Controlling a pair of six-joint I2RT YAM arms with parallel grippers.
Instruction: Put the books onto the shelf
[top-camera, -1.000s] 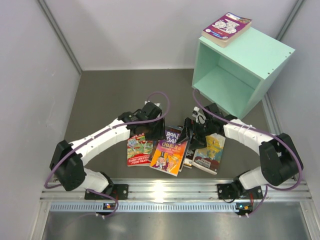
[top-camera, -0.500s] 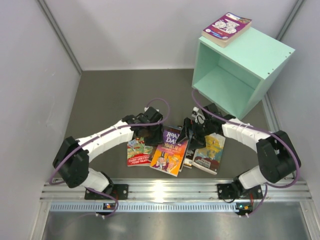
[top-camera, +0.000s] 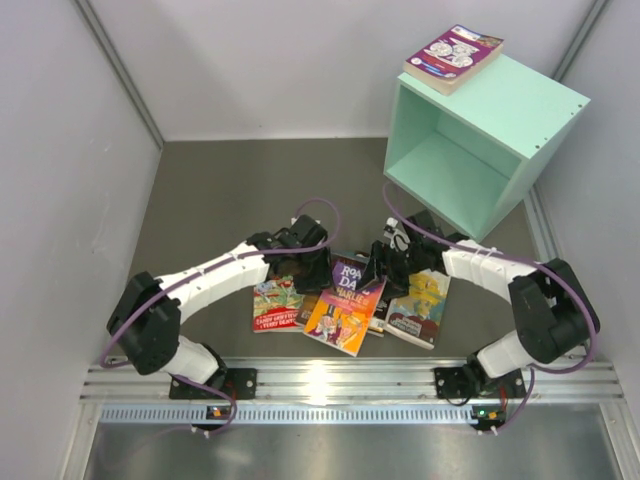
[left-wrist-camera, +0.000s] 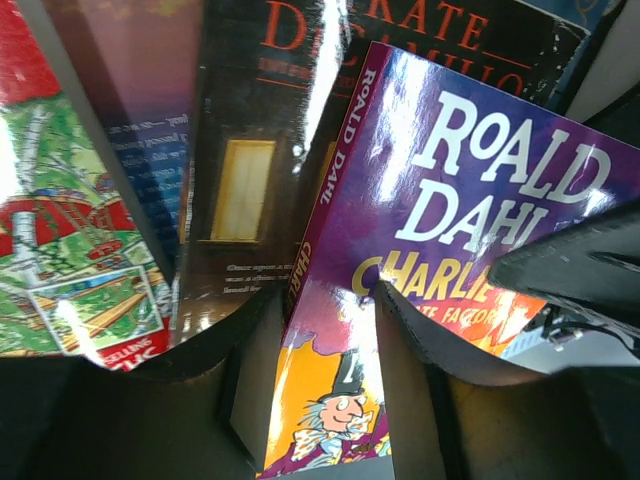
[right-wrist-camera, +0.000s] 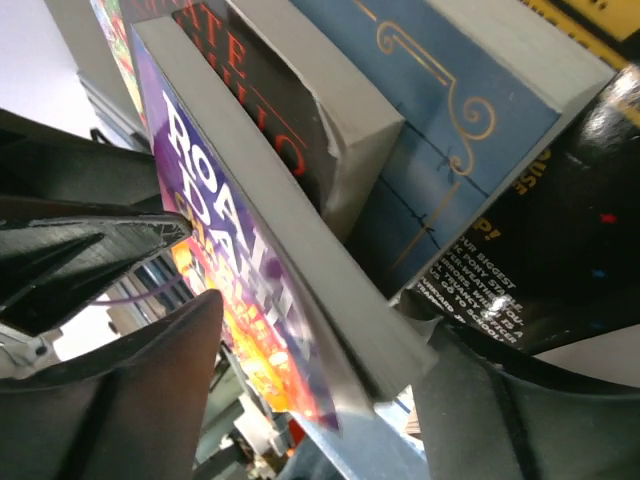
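Several books lie fanned on the table in front of both arms. The purple and orange Roald Dahl book sits tilted on top of them. My left gripper is part open on its spine side, with a finger pressing the cover. My right gripper stands open around the opposite page edge, with a gap at one finger. The mint-green shelf stands at the back right, open face toward the arms, with another purple book lying on its top.
A red cartoon book lies left of the pile, and a yellow-and-blue one lies right. A black book and a blue book lie under the purple one. Grey walls enclose the table, and a metal rail runs along the near edge.
My left gripper moved down and slightly nearer along the purple book, which now tilts more steeply. The right gripper's jaws have narrowed around the book's page edge.
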